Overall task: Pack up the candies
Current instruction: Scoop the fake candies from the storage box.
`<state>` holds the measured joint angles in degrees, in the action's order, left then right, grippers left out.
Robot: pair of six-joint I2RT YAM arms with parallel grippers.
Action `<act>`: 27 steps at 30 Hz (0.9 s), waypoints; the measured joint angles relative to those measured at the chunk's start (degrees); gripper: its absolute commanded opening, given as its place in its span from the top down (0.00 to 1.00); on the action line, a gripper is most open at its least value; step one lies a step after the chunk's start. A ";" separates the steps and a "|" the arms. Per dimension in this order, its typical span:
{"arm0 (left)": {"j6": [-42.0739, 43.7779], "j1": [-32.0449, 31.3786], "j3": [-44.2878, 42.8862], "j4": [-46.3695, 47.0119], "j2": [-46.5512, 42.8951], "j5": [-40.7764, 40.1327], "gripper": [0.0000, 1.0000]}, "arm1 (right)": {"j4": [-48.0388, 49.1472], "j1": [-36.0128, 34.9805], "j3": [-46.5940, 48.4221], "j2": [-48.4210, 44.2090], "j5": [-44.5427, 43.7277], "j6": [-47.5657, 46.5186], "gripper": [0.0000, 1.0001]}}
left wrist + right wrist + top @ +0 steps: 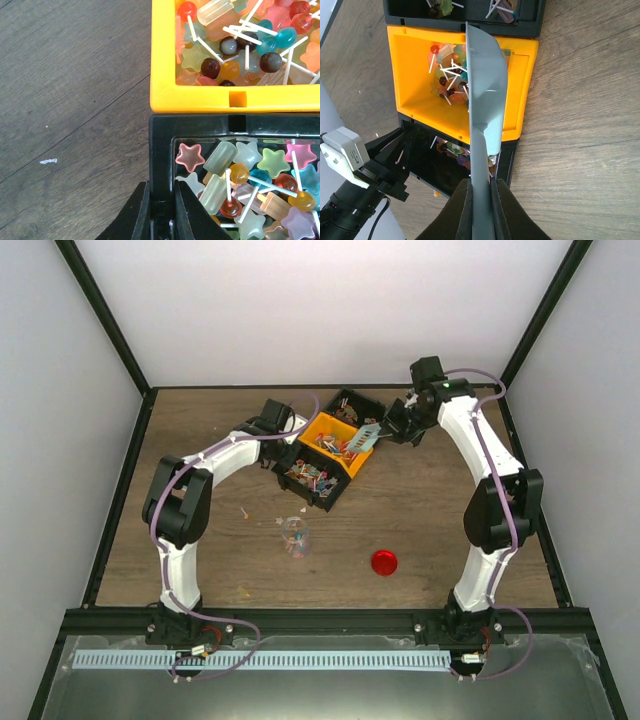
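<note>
Candies (235,40), small sweets in mixed colours and many on white sticks, fill a yellow bin (165,75). More candies (250,185) lie in the black bin (162,145) next to it. My left gripper (161,184) is shut on that black bin's side wall (290,455). My right gripper (481,182) is shut on the handle of a teal scoop (487,90). The scoop's blade reaches over the yellow bin (415,65), above the candies (450,70) inside. In the top view the scoop (370,437) hangs at the yellow bin's (352,464) right edge.
A second black bin (350,405) sits behind the yellow one. A small clear jar (295,537) holding a few candies stands nearer the arm bases. A red round lid (384,562) lies to its right. A few scraps (245,510) dot the wooden table.
</note>
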<state>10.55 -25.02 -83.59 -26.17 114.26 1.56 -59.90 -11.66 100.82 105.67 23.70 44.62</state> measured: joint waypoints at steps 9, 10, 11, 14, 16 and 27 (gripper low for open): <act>-0.02 -0.02 0.04 0.13 0.00 -0.02 0.96 | -2.25 -4.33 3.80 2.19 -3.13 0.46 0.99; -0.04 -0.02 0.04 0.20 0.00 0.02 0.96 | -2.75 -4.76 3.80 2.16 -3.56 0.74 0.99; -0.04 -0.02 0.07 0.31 0.00 0.04 0.96 | -3.65 -5.22 3.80 2.16 -4.28 1.16 0.99; -0.04 -0.07 0.13 0.46 0.00 0.11 0.96 | -5.60 -5.51 3.80 2.05 -5.31 2.21 0.99; -0.07 -0.07 0.15 0.57 0.00 0.22 0.96 | -6.05 -5.51 3.52 1.77 -5.86 2.86 0.99; -0.09 -0.11 1.14 2.25 -0.22 0.68 0.96 | -6.49 -5.60 1.95 1.46 -6.47 4.57 0.99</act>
<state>10.46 -25.12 -82.46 -23.92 114.04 2.24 -66.39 -17.26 102.76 107.13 17.23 49.19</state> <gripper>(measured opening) 0.109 0.085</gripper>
